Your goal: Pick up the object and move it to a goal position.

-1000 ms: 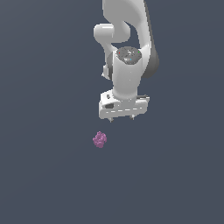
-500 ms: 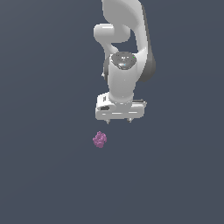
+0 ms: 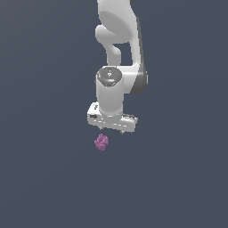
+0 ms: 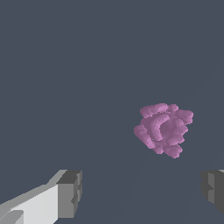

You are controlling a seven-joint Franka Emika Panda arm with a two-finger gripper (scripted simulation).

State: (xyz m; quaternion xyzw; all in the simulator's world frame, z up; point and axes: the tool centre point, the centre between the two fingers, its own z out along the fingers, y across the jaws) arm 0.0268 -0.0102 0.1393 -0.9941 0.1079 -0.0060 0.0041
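The object (image 3: 101, 142) is a small lumpy purple-pink clump lying on the dark grey floor. In the wrist view the object (image 4: 163, 129) shows ahead of the fingertips, nearer one finger than the other, and not between them. My white gripper (image 3: 111, 130) hangs just above the clump and slightly to the exterior view's right of it, without touching it. Its two grey fingers (image 4: 70, 192) stand far apart, so it is open and holds nothing.
The white arm (image 3: 118, 53) rises straight up from the gripper to the frame's top. A plain dark grey floor (image 3: 178, 178) lies all around.
The gripper has come down and shifted toward the exterior view's left, ending close above the clump. The clump has stayed where it was.
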